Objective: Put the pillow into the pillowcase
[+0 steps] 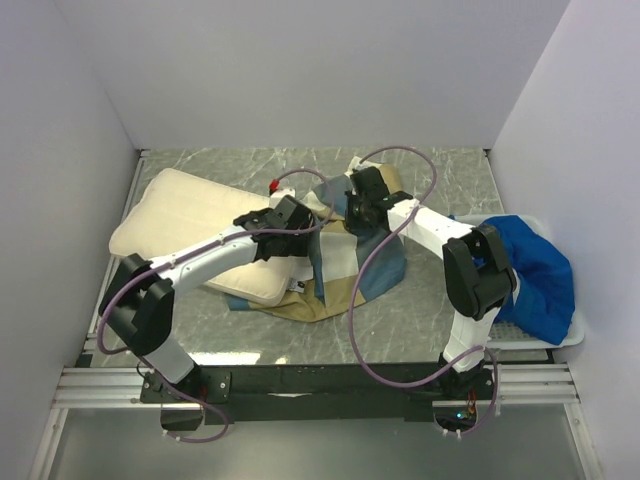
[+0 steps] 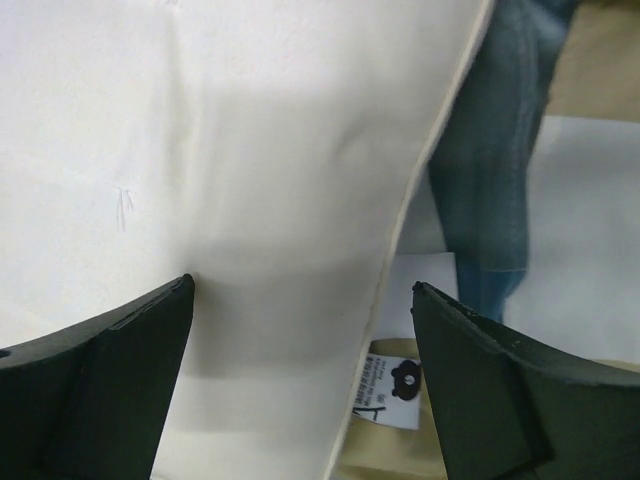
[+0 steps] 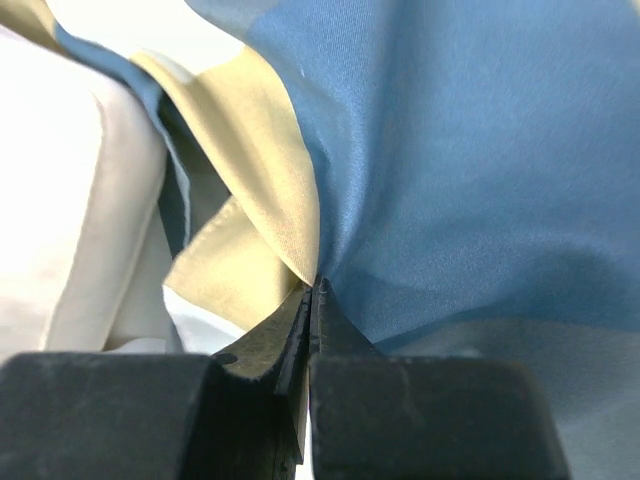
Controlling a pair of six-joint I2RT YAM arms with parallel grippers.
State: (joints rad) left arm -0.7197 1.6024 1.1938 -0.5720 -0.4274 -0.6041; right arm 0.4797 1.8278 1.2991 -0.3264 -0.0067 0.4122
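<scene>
The cream pillow [image 1: 190,225] lies flat at the left of the table. The tan, slate-blue and white pillowcase [image 1: 355,270] is bunched at the middle, partly lifted. My left gripper [image 1: 290,215] is open over the pillow's right edge; in the left wrist view its jaws straddle the pillow's [image 2: 250,200] seam, with the pillowcase [image 2: 500,150] and a white label beside it. My right gripper [image 1: 362,205] is shut on a fold of the pillowcase [image 3: 420,150] and holds it up; the pillow [image 3: 60,200] shows at the left of that view.
A white tray [image 1: 560,335] at the right edge holds a bright royal-blue cloth [image 1: 535,270]. A small red cable plug sits on my left gripper. White walls enclose the marbled table on three sides.
</scene>
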